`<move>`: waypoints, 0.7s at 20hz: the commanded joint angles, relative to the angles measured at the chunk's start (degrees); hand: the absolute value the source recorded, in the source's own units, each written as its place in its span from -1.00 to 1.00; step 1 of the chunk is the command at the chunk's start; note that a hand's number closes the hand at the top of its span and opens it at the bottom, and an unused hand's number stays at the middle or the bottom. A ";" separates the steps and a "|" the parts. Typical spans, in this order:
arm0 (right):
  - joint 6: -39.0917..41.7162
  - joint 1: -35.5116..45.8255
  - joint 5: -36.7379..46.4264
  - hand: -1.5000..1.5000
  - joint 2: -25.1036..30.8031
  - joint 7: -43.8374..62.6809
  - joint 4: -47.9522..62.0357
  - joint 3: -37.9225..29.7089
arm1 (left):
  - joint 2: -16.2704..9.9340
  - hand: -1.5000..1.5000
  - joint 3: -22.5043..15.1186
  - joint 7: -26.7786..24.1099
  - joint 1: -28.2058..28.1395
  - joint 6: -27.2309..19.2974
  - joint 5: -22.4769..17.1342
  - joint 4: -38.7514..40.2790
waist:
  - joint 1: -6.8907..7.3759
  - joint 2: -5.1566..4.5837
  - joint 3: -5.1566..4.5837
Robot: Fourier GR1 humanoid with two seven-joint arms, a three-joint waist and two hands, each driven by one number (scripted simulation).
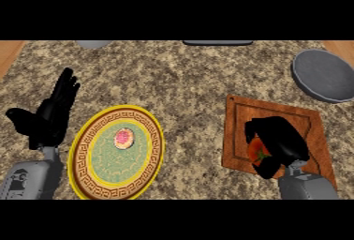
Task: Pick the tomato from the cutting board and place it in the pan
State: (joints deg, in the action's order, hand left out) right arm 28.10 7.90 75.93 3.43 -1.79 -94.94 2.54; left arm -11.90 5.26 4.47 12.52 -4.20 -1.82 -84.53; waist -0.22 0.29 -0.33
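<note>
A red tomato (259, 151) lies on the brown wooden cutting board (304, 119) at the right. My right hand (282, 140) sits over it with fingers and thumb curled round it, hiding most of the fruit. The grey pan (323, 76) stands at the far right, beyond the board. My left hand (50, 117) rests open at the left edge, fingers pointing up, holding nothing.
A yellow-rimmed green patterned plate (110, 180) with a small pink item (124, 137) in its middle lies left of centre. A grey bowl (93, 44) and a dark grey object (217, 42) show at the counter's far edge. Speckled stone counter lies between plate and board.
</note>
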 commanded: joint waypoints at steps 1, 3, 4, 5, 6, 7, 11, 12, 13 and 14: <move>-5.58 3.93 -3.09 1.00 -3.26 11.02 -8.10 0.35 | 0.05 0.00 -0.16 0.14 0.68 -0.39 0.69 0.89 | -0.29 0.06 0.31; -7.00 6.16 -5.69 1.00 -3.33 14.65 -9.49 0.65 | -0.45 0.00 -0.18 2.21 2.02 -0.52 0.76 -0.29 | 0.16 -0.08 0.35; -6.96 7.62 -7.43 1.00 -3.35 16.35 -10.59 -0.11 | 1.13 0.00 -0.73 -2.85 -1.07 -0.16 1.20 2.71 | 0.11 -0.23 0.30; -10.39 8.64 -6.15 1.00 -3.37 14.11 -7.60 -3.14 | -1.00 0.00 1.65 0.01 2.47 0.37 -0.53 1.82 | 0.25 -0.33 0.34; -8.86 8.81 -7.75 1.00 -3.38 17.41 -10.55 -2.42 | 1.51 0.00 -1.35 1.55 1.54 -0.75 0.73 -0.70 | 0.21 -0.16 0.35; -7.16 10.33 -10.19 1.00 -3.39 19.11 -12.80 -3.47 | 0.84 0.00 -0.14 -0.26 3.17 -1.02 1.29 3.62 | -0.23 -0.26 0.31; -10.34 14.51 -10.71 1.00 -3.41 19.48 -10.14 -9.63 | 2.42 0.00 -1.90 1.81 2.28 -2.43 2.47 0.02 | 0.20 -0.27 0.35; -10.84 18.76 -13.68 1.00 -0.93 16.92 -6.70 -15.34 | -1.33 0.00 1.63 -0.10 2.63 1.98 -0.87 2.74 | 0.37 -0.44 0.34; -11.26 16.47 -16.60 1.00 -1.74 15.71 -7.60 -16.24 | 0.35 0.00 0.03 0.42 3.07 -0.47 1.43 2.91 | 0.09 -0.38 0.36; -10.76 19.71 -17.74 1.00 -2.47 18.37 -7.50 -18.08 | 1.65 0.00 -0.76 -1.37 1.20 -0.39 1.20 1.59 | 0.32 -0.33 0.35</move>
State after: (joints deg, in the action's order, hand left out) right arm 18.53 23.13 63.60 1.01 15.56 -103.51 -8.96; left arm -11.41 5.22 4.37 14.27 -4.20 -1.10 -82.83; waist 0.00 -0.01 0.00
